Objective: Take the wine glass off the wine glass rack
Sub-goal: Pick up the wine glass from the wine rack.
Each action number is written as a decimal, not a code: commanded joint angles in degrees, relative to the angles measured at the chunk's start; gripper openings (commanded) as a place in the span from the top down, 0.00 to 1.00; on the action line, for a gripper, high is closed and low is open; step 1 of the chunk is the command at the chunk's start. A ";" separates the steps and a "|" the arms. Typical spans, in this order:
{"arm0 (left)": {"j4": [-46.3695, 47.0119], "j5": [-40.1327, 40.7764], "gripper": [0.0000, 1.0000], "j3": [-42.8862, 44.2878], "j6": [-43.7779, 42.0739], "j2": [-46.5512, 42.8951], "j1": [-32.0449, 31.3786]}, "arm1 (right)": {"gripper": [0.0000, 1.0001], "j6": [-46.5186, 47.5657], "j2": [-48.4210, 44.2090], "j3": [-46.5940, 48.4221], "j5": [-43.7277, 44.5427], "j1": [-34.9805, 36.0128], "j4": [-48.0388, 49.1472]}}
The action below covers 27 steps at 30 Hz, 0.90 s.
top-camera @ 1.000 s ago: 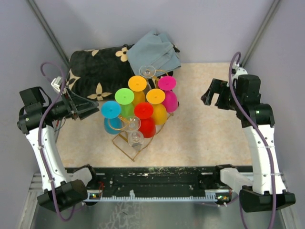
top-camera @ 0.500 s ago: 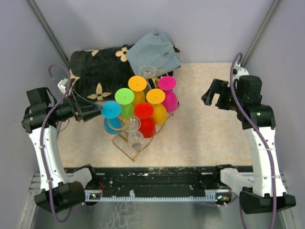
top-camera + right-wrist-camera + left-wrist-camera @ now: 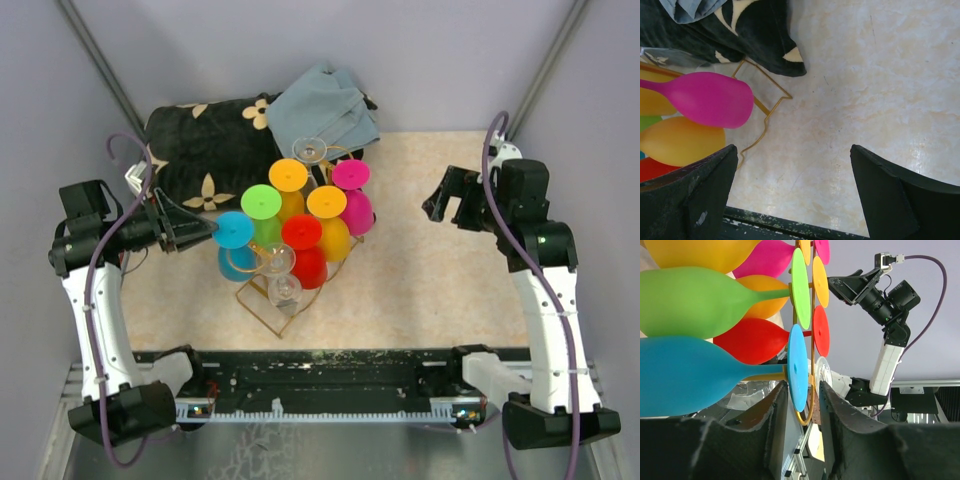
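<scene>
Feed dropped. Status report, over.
Left hand closing, straddling blue glass foot; glass hangs on rack. Right hand open, off to side. Green glass close alongside.

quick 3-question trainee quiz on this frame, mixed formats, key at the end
1. The left gripper straddles the foot of which glass? A red, B blue glass, C pink.
2. True or false: the right gripper holds a glass.
3. How many coloured glasses, clear ones aside, does the rack hold?

Key: 1 B; 2 false, it is open over bare table; 3 six.
</scene>
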<state>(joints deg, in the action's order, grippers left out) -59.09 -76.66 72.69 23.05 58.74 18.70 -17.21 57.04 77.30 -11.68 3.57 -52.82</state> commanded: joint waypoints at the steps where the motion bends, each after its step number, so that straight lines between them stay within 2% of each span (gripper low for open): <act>1: 1.17 0.10 0.65 0.26 0.16 0.10 -0.55 | 0.06 -0.61 -1.25 0.23 0.52 -0.41 2.74; 11: 2.11 0.63 0.74 -0.41 0.77 0.60 -0.67 | 0.06 -0.32 -0.92 0.32 0.53 -0.41 3.24; 21: 3.01 0.14 1.00 -0.55 2.49 1.12 -0.68 | 0.05 0.03 -0.72 0.03 0.44 -0.42 3.47; 27: 3.51 -0.94 1.00 -0.79 4.88 1.00 -0.68 | 0.05 0.24 -0.70 -0.06 0.48 -0.41 3.51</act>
<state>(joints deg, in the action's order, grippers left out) -57.36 -75.85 72.16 25.91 59.94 18.35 -17.17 57.04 77.25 -11.66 3.57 -51.90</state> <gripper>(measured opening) 0.008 0.946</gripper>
